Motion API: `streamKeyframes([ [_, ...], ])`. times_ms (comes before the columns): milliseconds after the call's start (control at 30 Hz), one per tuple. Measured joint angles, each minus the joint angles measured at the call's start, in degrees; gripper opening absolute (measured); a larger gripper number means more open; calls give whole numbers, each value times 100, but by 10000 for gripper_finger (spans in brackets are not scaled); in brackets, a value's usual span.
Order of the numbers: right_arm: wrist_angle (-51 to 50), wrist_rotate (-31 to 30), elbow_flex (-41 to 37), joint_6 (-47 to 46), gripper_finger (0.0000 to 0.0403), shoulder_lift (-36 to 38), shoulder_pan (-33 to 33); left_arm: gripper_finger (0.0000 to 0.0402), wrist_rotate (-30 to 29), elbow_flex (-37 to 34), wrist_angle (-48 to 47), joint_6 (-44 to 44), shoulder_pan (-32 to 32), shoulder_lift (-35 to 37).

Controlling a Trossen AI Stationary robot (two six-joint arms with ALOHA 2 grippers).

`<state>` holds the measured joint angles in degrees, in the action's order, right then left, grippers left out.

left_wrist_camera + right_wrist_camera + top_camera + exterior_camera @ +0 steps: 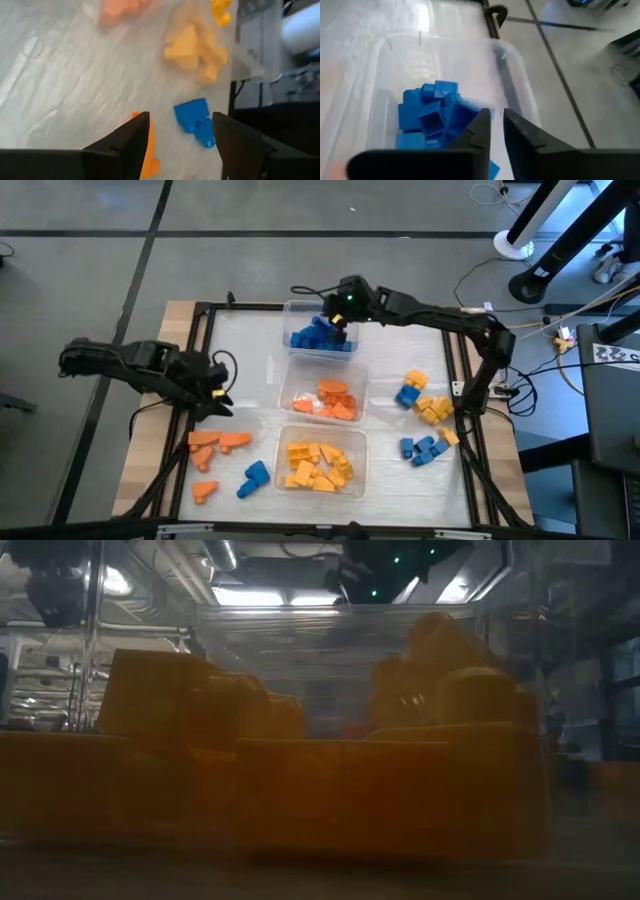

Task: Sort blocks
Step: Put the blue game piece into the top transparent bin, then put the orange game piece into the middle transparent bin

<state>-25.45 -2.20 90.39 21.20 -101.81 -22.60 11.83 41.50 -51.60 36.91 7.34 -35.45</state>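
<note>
Over the far tub [296, 308], the right end effector [338, 320] hangs above a heap of blue blocks [318, 335]. In the right wrist view its fingers [479, 131] stand with only a narrow slit between them, and nothing shows in that slit; the blue heap [432, 117] lies just beyond the tips, inside the clear tub [515, 65].

Three tubs stand in a row down the middle of the surface [250, 370]. The middle tub [288, 385] holds orange blocks [334, 400], and the near tub [284, 442] holds yellow blocks [318, 463]. From the low view, the yellow blocks [300, 790] fill the picture through a clear wall.

Loose blocks lie on both sides. Near the left edge are several orange pieces [218, 443], one more orange piece [205, 491] and a lone blue block [254, 476]. On the right side are mixed blue and yellow pieces [422, 402] and a small blue cluster [423, 448].

The left end effector [212, 395] hovers well above the surface by the loose orange pieces. Its fingers [131, 145] are about half open and hold nothing; between them, lower down, show the blue block [195, 121] and the edge of an orange piece [149, 150].
</note>
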Motion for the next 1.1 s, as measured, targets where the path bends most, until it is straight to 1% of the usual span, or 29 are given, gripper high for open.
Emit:
streamKeyframes([
  [167,8,33,0,-8,87,-274,4,205,1,0,-10,-175,106,-504],
  [300,2,28,-2,1,104,-316,4,205,102,0,-4,-251,231,-977],
  [500,-200,30,-7,5,108,-4,4,205,501,0,62,-608,469,-1819],
  [867,-791,30,-7,8,108,602,8,205,514,-2,624,-1630,618,-3469],
  [1100,-1142,40,-7,8,108,659,8,205,512,-2,755,-1764,633,-4207],
])
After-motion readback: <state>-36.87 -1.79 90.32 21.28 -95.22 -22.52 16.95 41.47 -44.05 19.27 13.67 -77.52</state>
